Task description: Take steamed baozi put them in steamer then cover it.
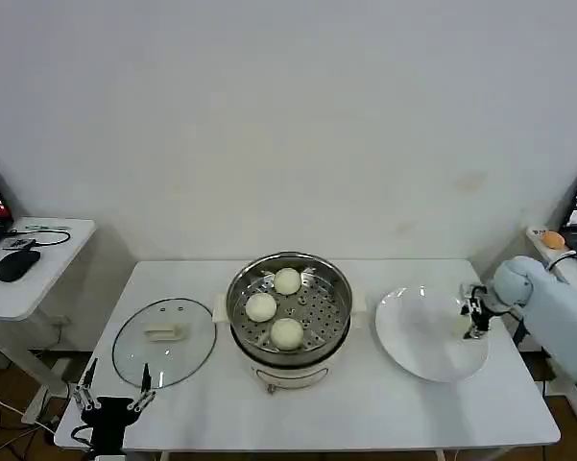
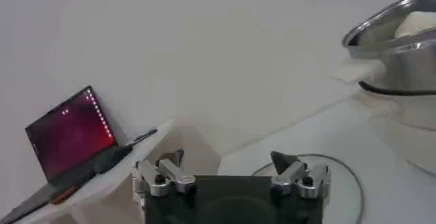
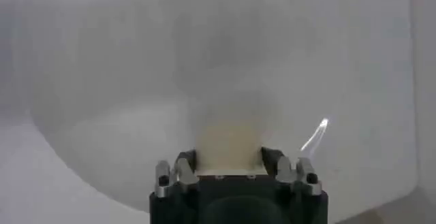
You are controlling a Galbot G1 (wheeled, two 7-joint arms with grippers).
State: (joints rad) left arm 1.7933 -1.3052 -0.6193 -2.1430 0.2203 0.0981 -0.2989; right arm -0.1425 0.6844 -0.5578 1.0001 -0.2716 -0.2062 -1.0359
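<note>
The steamer (image 1: 236, 294) stands mid-table, and three steamed baozi (image 1: 287, 280) lie on its perforated tray. Over the right side of a white plate (image 1: 418, 341), my right gripper (image 1: 475, 317) is shut on a fourth baozi (image 1: 461, 325). The right wrist view has this baozi (image 3: 228, 140) pressed between the fingers of the right gripper (image 3: 228, 156), above the plate (image 3: 136, 75). The cover (image 1: 187, 351) lies flat on the table left of the steamer. My left gripper (image 1: 113, 399) is parked open at the front left corner. In its wrist view the left gripper (image 2: 228, 157) holds nothing, with the steamer (image 2: 402, 48) beyond.
A small side table (image 1: 38, 279) at the left carries a laptop (image 2: 68, 137) and a black mouse (image 1: 17, 264). An orange object (image 1: 553, 239) sits on a stand at the far right. The table's front strip is bare white surface (image 1: 365, 413).
</note>
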